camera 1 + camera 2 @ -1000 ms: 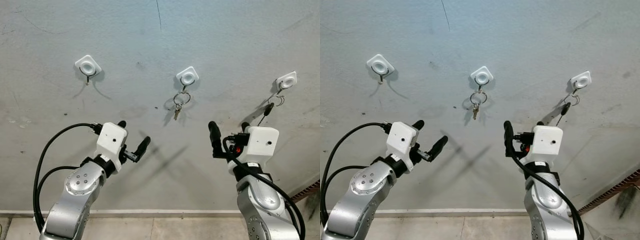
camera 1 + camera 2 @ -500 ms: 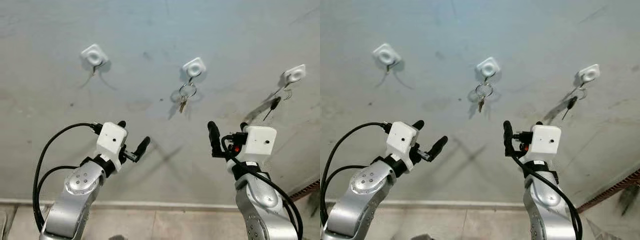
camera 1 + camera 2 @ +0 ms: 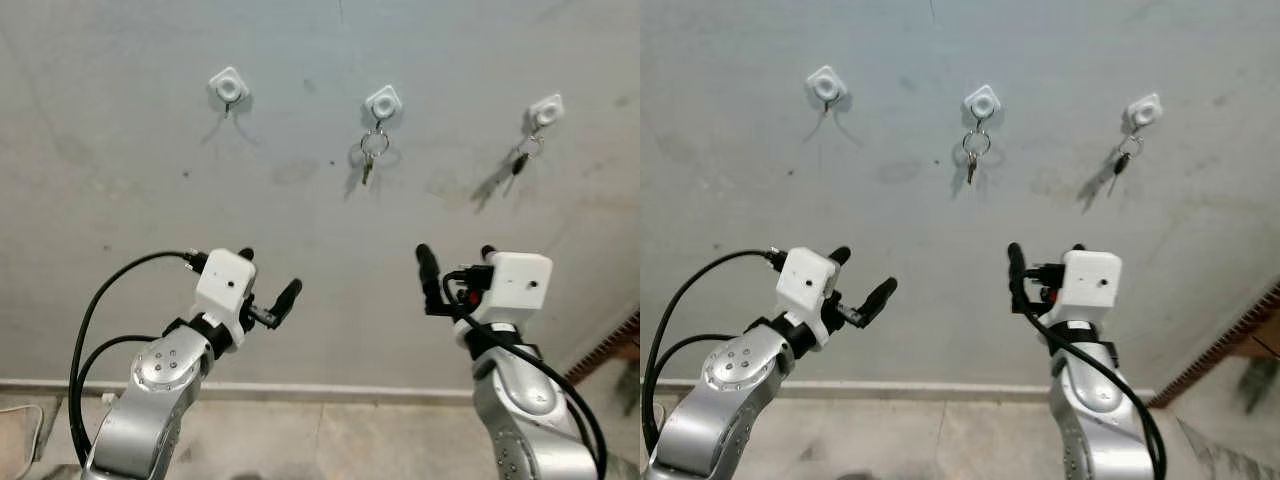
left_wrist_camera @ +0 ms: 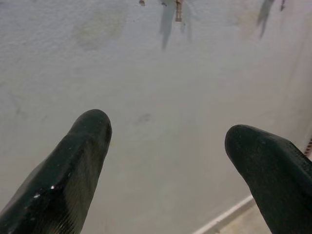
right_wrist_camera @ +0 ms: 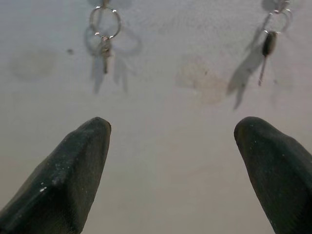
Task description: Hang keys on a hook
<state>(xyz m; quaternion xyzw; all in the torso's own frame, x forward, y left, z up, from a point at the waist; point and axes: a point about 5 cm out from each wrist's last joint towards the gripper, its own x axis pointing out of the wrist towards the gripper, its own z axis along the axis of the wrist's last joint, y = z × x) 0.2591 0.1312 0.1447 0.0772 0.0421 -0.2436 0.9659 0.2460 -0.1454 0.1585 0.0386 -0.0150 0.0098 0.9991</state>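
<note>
Hard to see: your left hook (image 3: 229, 87) looks bare; too small to tell.
Keys (image 3: 368, 165): hang straight down from middle hook (image 3: 383, 101).
Left gripper (image 3: 268, 282): spread wide, empty.
Right gripper (image 3: 456, 262): spread wide, empty.

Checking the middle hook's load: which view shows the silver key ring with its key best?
The right wrist view: the silver key ring and its key show largest. Both eye views show it small; the left wrist view catches the key's tip.

The grey wall (image 3: 300, 90) bears three white hooks, keys (image 3: 367, 160) hanging from the middle hook (image 3: 383, 101).
</note>
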